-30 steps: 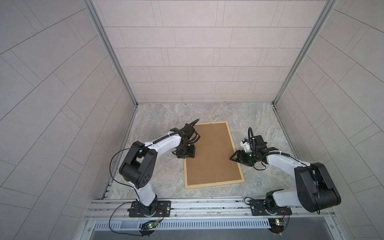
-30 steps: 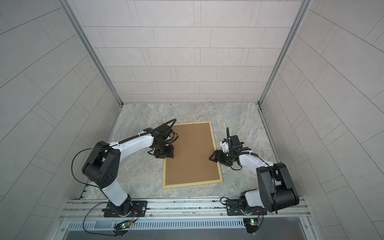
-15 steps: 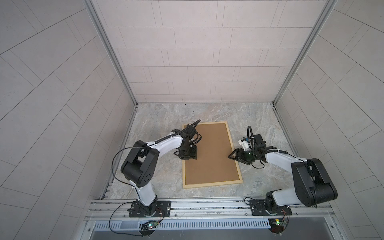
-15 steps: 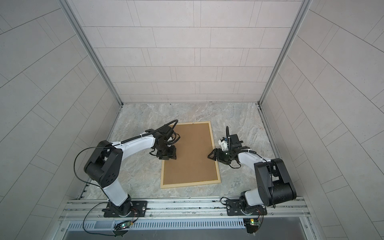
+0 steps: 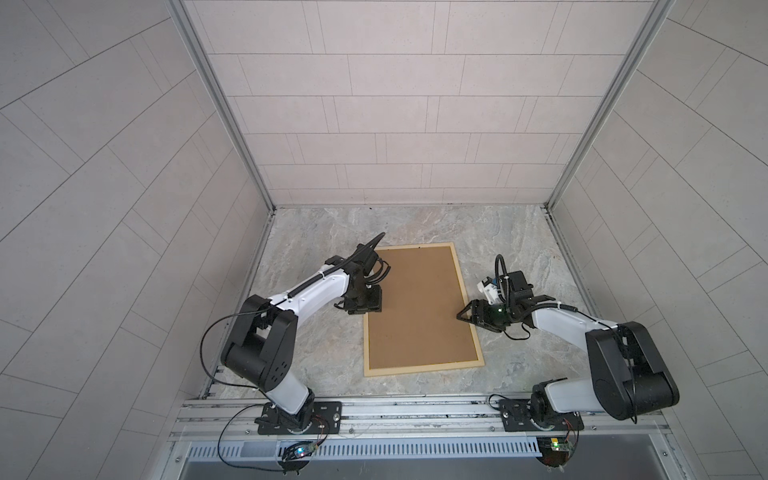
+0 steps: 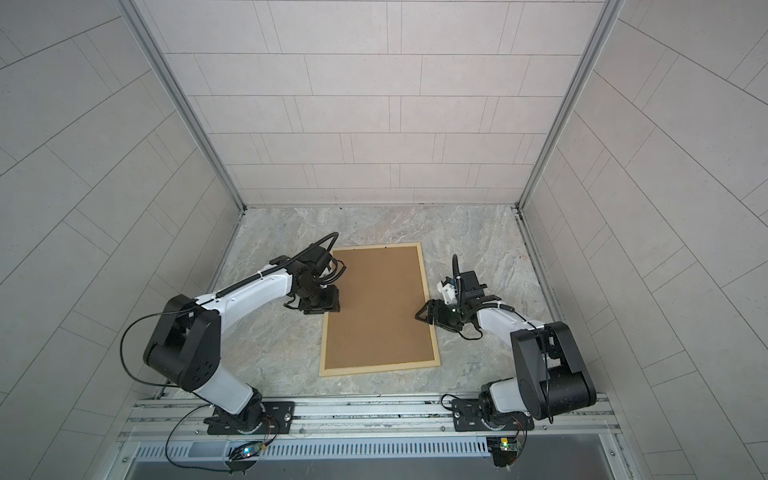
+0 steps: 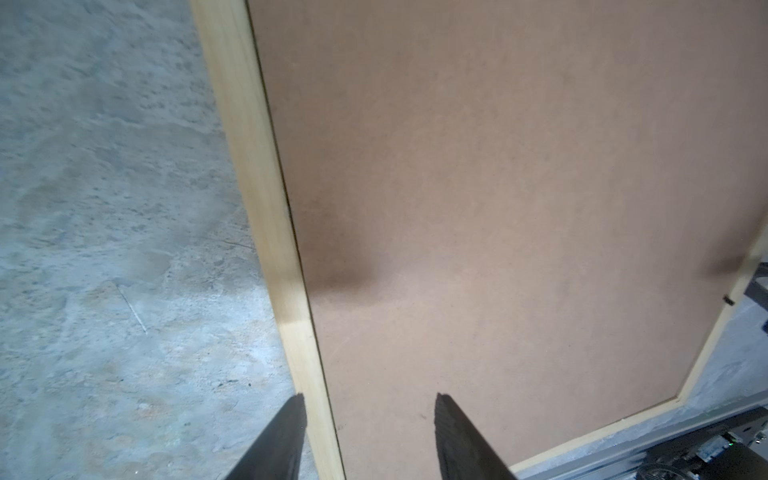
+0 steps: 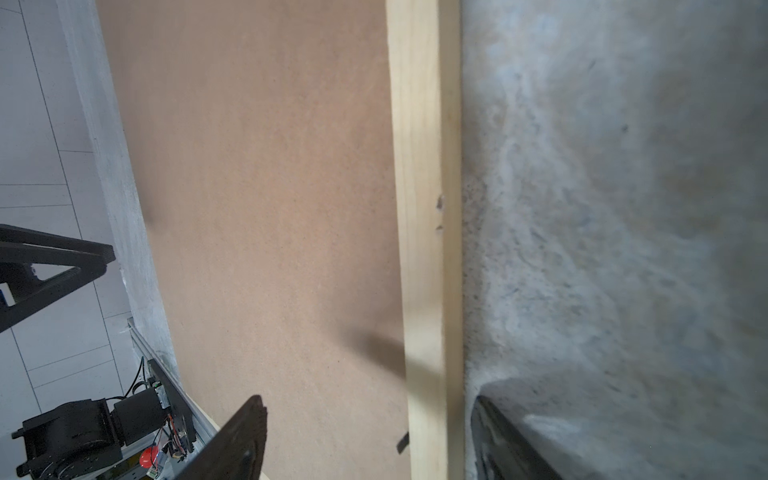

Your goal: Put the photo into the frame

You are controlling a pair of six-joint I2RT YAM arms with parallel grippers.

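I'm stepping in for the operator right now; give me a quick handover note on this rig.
Left claw: open, straddling the left bar of the frame.
Right claw: open, straddling the right bar.
The frame lies on the table, brown backing board filling it. The photo shows in no view; it may be under the board.
Done: board seated, by the look.
Left: confirm the photo is inside, then withdraw both claws.

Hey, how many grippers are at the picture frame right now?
2. The left gripper straddles the frame at its left long bar, and the right gripper straddles the opposite long bar. Both are open; neither is hidden.
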